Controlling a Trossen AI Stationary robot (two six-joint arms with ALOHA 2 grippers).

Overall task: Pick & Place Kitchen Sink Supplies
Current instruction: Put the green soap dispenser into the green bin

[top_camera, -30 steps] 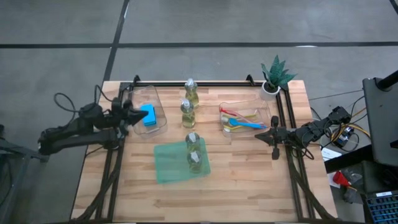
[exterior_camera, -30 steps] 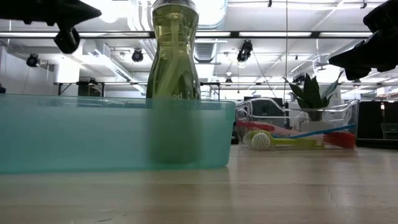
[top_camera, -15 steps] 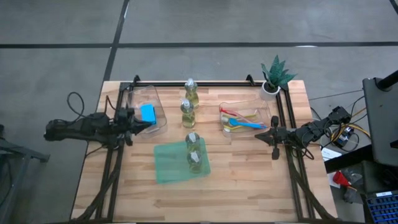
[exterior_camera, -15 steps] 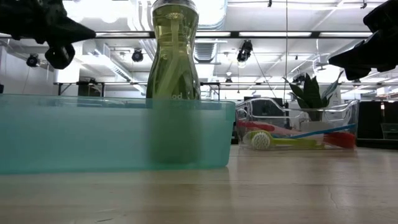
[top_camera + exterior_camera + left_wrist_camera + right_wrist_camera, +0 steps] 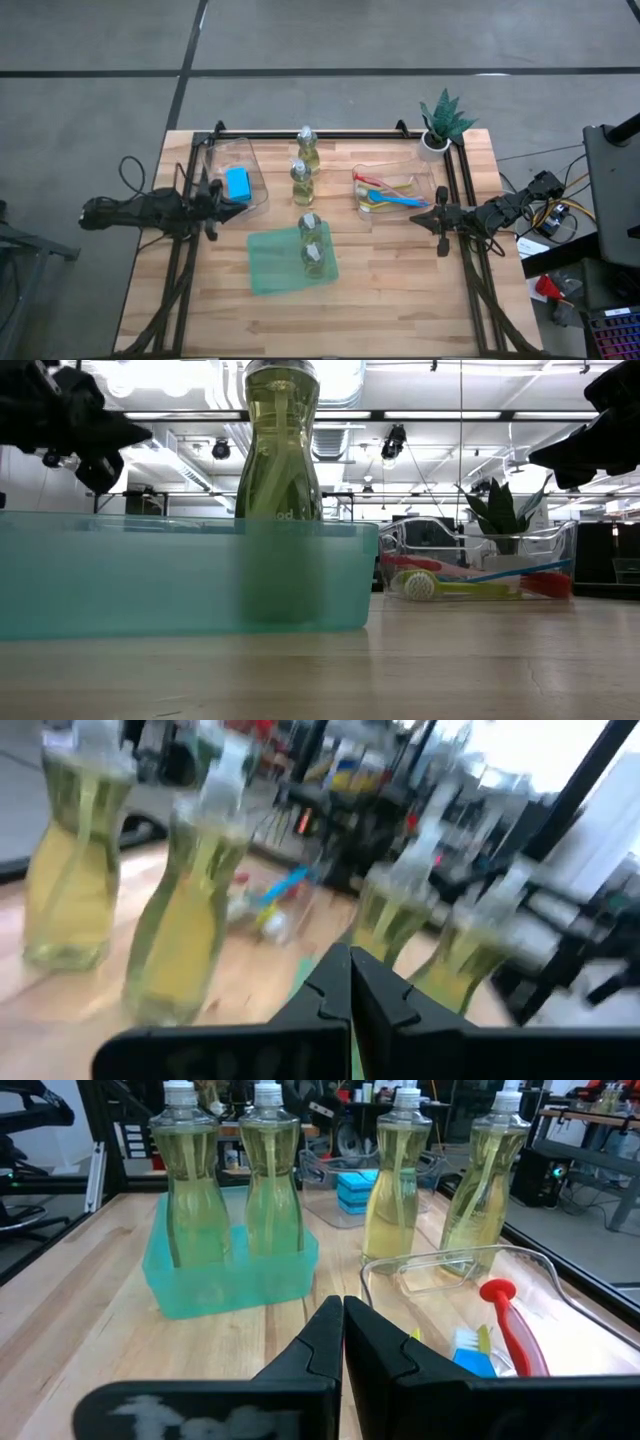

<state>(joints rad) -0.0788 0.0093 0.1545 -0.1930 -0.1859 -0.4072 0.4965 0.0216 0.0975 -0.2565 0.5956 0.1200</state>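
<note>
Hovering clenched, empty, the left gripper (image 5: pixel 243 202) sits just beside the sponges (image 5: pixel 238 184).

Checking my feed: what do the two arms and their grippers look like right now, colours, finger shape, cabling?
Both arms are dark, near-black, slim and jointed. The left gripper ends in two flat, tapered black fingers; black cables loop loosely along that arm. The right gripper has the same pointed black fingers, with a short crossbar behind them; coloured wires bunch near that arm's base. No markings are legible.
</note>
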